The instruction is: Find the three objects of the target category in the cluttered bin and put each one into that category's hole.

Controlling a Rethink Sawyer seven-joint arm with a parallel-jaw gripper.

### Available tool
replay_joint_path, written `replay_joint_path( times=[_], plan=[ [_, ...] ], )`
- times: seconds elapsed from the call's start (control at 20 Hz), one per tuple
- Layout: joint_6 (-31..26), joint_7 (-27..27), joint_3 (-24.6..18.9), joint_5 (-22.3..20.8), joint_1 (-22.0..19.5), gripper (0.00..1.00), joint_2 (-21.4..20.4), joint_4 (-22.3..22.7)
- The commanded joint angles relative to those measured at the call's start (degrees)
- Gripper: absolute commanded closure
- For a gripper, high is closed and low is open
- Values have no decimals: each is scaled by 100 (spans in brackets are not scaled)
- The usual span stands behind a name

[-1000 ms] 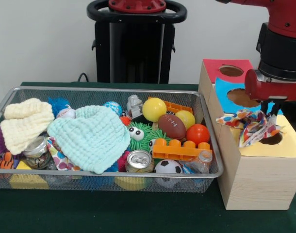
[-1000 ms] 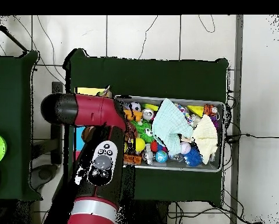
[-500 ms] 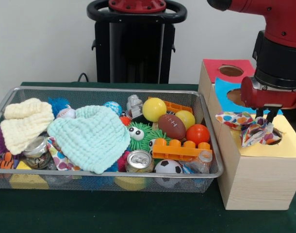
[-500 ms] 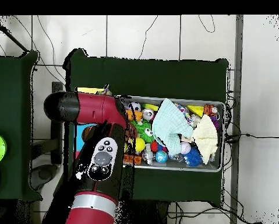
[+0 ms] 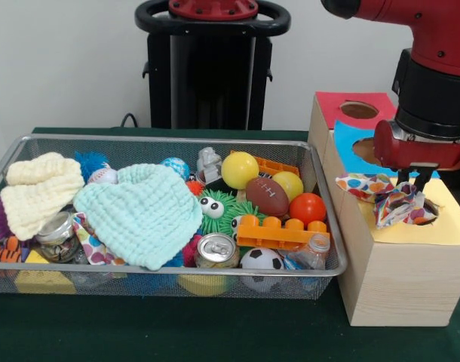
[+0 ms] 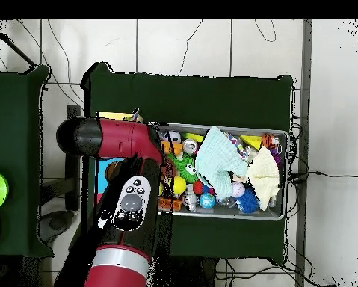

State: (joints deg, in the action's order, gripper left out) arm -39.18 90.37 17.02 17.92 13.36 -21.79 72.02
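Note:
A polka-dot cloth (image 5: 388,197) droops over the round hole (image 5: 427,216) in the yellow patch of the wooden box (image 5: 400,279), one end trailing left across the box top. My gripper (image 5: 412,181) stands right above that hole, shut on the cloth's top fold. In the wire bin (image 5: 170,139) lie a mint green cloth (image 5: 143,215) and a cream cloth (image 5: 38,192) on top of the toys. From overhead the red arm (image 6: 125,202) covers the gripper and box; the mint cloth (image 6: 215,161) and cream cloth (image 6: 265,176) show in the bin (image 6: 282,176).
The box also carries a blue patch with a hole (image 5: 369,151) and a red patch with a hole (image 5: 358,110) behind the yellow one. Balls, an orange brick (image 5: 279,232), a can (image 5: 216,250) and a jar (image 5: 56,235) crowd the bin.
The gripper has come slightly down and left over the yellow hole, lowering the polka-dot cloth toward it. In the last half second almost nothing moved.

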Motion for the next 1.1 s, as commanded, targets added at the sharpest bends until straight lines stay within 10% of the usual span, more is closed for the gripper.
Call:
replay_joint_path(
  times=[0.05,1.1],
  plan=[
    [-173,1029,-619,26,-266,100,553,207],
    [628,1012,-526,-232,-128,100,602,684]
  ],
)
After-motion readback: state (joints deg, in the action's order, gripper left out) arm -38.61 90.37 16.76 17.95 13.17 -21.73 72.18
